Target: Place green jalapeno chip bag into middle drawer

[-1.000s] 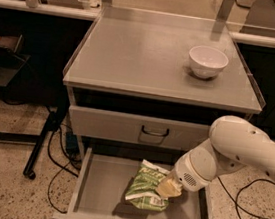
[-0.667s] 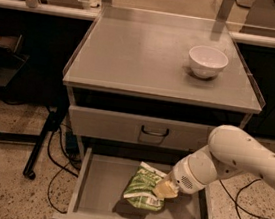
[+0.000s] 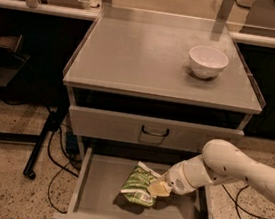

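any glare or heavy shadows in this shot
Camera view: warm, dim light, no harsh glare; the white bowl casts a small shadow on the cabinet top; the green jalapeno chip bag leaves a dark shadow on the middle drawer floor; the gripper, at the bag's right edge, is lit pale yellow.

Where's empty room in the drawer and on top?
In the middle drawer, the left side is bare, from its left wall to the green jalapeno chip bag. The gripper crowds the bag's right. The cabinet top is bare left of the white bowl.
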Controlling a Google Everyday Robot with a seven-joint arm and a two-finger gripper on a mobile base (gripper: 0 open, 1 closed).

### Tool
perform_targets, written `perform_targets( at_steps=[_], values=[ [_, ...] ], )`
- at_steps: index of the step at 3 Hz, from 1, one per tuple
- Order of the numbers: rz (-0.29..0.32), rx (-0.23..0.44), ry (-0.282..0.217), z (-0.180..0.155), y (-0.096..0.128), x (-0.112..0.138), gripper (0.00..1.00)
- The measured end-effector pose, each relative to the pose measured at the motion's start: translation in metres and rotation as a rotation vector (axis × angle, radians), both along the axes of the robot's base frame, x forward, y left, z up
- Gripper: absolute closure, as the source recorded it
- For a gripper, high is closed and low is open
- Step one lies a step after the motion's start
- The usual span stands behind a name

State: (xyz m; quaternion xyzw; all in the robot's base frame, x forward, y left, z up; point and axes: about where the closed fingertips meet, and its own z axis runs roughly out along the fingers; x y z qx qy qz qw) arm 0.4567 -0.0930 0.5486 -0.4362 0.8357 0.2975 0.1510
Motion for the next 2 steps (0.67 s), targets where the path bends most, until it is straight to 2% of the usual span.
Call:
perform_targets(
  at_steps=[1,2],
  values=[
    [0.000,0.000,0.000,0.000,0.000,0.000,1.00],
    [-0.037,0.030,0.033,-0.027,-0.002,0.001,1.00]
  ],
)
